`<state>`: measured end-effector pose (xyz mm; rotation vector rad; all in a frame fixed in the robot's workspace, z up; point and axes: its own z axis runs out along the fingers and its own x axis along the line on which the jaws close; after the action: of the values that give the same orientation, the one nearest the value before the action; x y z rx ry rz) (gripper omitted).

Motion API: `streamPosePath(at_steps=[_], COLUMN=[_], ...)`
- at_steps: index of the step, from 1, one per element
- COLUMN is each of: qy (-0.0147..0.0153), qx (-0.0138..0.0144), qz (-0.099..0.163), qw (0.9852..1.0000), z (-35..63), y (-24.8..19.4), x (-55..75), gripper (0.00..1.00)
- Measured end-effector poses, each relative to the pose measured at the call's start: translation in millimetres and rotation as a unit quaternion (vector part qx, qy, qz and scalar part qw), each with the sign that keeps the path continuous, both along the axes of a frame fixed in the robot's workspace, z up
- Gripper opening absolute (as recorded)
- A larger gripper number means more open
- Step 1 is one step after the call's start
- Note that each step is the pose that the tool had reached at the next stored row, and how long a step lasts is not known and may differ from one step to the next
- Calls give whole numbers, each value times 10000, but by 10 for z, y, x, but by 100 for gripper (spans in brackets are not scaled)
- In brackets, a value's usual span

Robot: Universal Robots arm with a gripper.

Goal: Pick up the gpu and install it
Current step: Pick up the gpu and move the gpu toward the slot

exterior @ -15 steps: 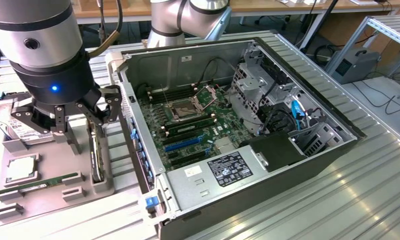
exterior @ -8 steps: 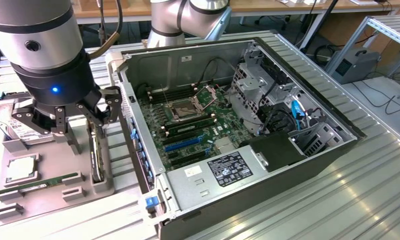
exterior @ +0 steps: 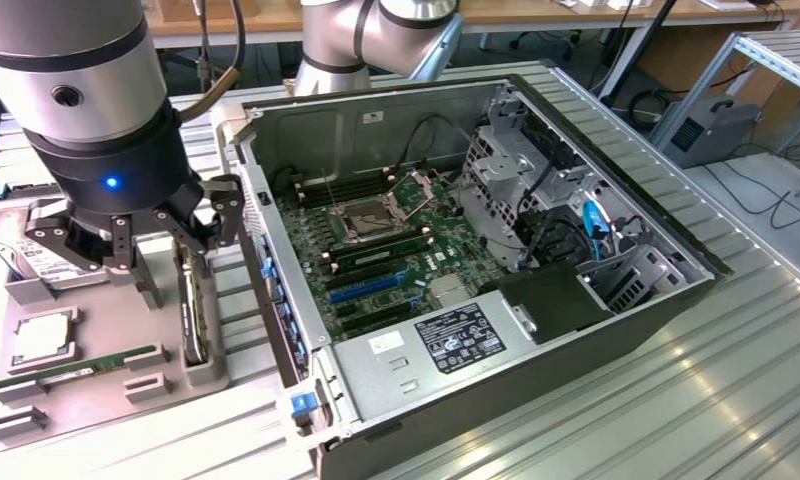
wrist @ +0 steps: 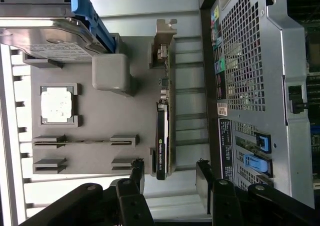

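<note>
The gpu [exterior: 193,312] stands on edge in a slot along the grey parts tray [exterior: 100,400], on the side nearest the computer case. In the wrist view the gpu [wrist: 164,123] is a slim dark card with a silvery end bracket at its far end. My gripper [exterior: 140,262] hangs over the tray, above the card's end away from the bracket. The wrist view shows the gripper [wrist: 170,173] open, one black finger [wrist: 136,172] on each side of the card's line, with nothing between them and no contact with the card.
The open computer case [exterior: 507,250] lies at the exterior view's right, its motherboard [exterior: 373,255] and blue slot [exterior: 367,288] exposed. On the tray [wrist: 100,121] sit a hard drive [wrist: 45,38], a processor [wrist: 56,104] and a green memory stick [exterior: 80,366]. The case's rear wall [wrist: 250,80] runs close beside the card.
</note>
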<state>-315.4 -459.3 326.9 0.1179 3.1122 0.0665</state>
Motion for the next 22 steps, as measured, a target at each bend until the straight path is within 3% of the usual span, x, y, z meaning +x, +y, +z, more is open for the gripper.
streamPosePath(at_steps=[6, 15, 22], qy=[1, 0, 0], qx=[0, -14, -19], qz=[0, 0, 0], qw=[10000, 10000, 10000], z=[-13, -43, -77], y=[8, 96, 124], x=[0, 6, 7], gripper=[54, 54, 54])
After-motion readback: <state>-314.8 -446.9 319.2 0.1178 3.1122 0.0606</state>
